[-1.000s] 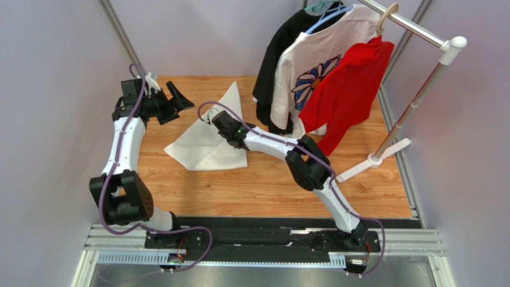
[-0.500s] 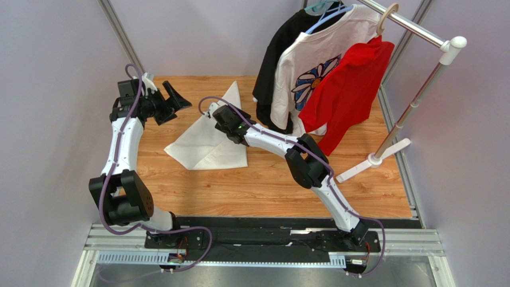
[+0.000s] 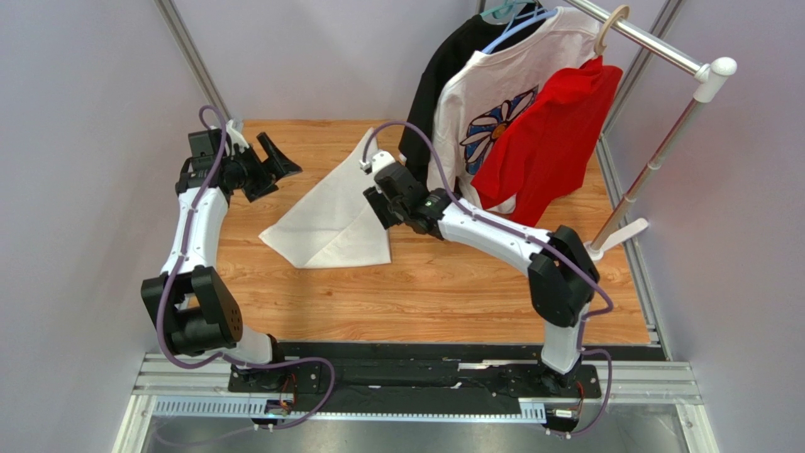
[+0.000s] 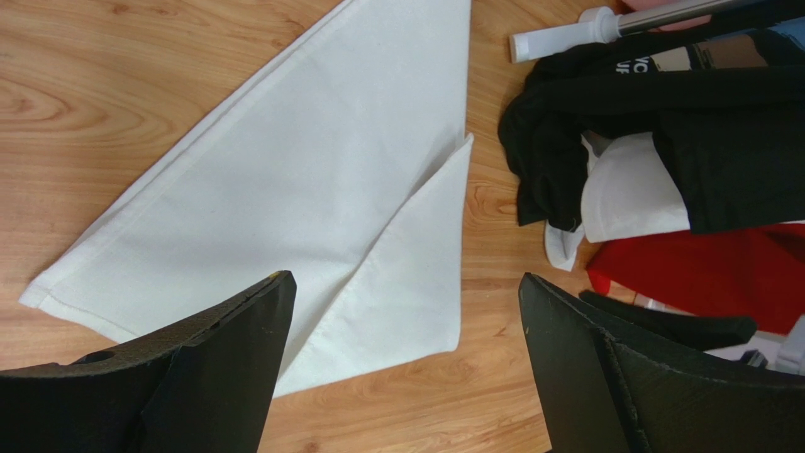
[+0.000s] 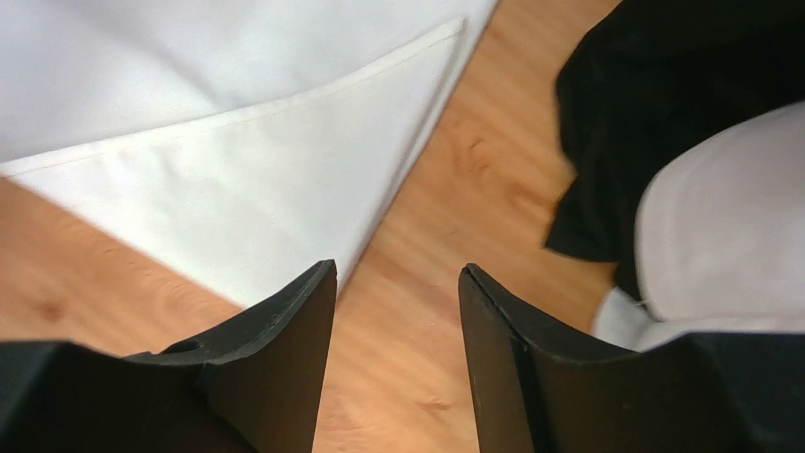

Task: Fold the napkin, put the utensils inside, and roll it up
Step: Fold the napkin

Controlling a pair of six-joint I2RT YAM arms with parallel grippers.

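The white napkin (image 3: 326, 215) lies flat on the wooden table, folded into overlapping triangular flaps; it also fills the left wrist view (image 4: 302, 179) and the top left of the right wrist view (image 5: 227, 132). My right gripper (image 3: 381, 206) hovers open over bare wood just off the napkin's right edge, nothing between its fingers (image 5: 397, 268). My left gripper (image 3: 282, 157) hangs wide open at the table's far left, above and apart from the napkin (image 4: 404, 283). The utensils are out of view.
A clothes rack (image 3: 652, 42) stands at the back right with a black shirt (image 3: 430, 104), a white flower-print T-shirt (image 3: 491, 113) and a red shirt (image 3: 553, 142). Its white foot (image 3: 592, 251) rests on the table's right side. The hanging hems are close to my right gripper.
My right gripper has opened and drawn back to the right, off the napkin towards its right edge. The napkin lies as it did. The left arm has barely moved.
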